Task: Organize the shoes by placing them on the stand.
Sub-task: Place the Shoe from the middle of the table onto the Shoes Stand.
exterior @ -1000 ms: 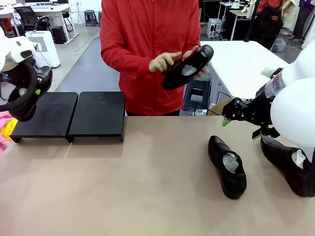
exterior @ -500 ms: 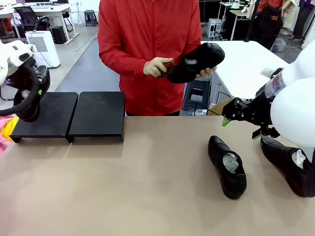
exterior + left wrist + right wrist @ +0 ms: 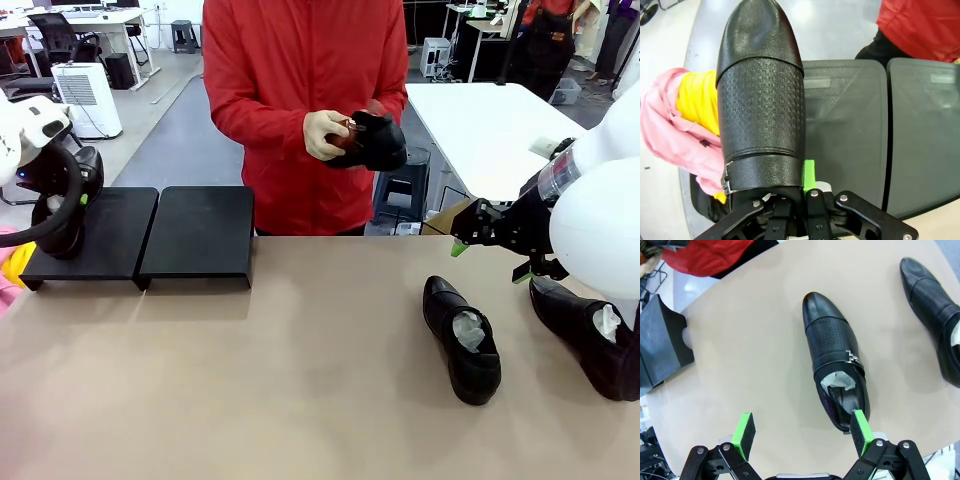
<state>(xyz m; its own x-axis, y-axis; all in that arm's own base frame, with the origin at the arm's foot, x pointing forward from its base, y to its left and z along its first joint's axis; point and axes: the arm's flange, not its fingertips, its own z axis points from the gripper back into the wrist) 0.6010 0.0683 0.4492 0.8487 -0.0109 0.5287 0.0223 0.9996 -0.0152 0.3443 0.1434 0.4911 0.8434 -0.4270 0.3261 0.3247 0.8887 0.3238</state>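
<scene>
Nothing was on the stand [image 3: 200,225] yet! Left jaws were clenched on one shoe [image 3: 760,110] at upper left, by the stand's left end. Right jaws hung released over the centre shoe [image 3: 462,340] on the counter [image 3: 250,380], lower right. Another shoe [image 3: 585,335] lay beside it, and the person's hand [image 3: 322,135] held the fourth shoe [image 3: 378,140].

Far-right shoe [image 3: 572,322] — near end lost behind the right arm's white shell [image 3: 600,230] and the picture's edge. Third shoe [image 3: 385,140] mostly in view in front of the person's hands [image 3: 325,133]; details unreadable. Left wrist view: gripped shoe [image 3: 760,100] hides one finger of the left gripper [image 3: 790,187] — one green pad [image 3: 809,172] shows.
</scene>
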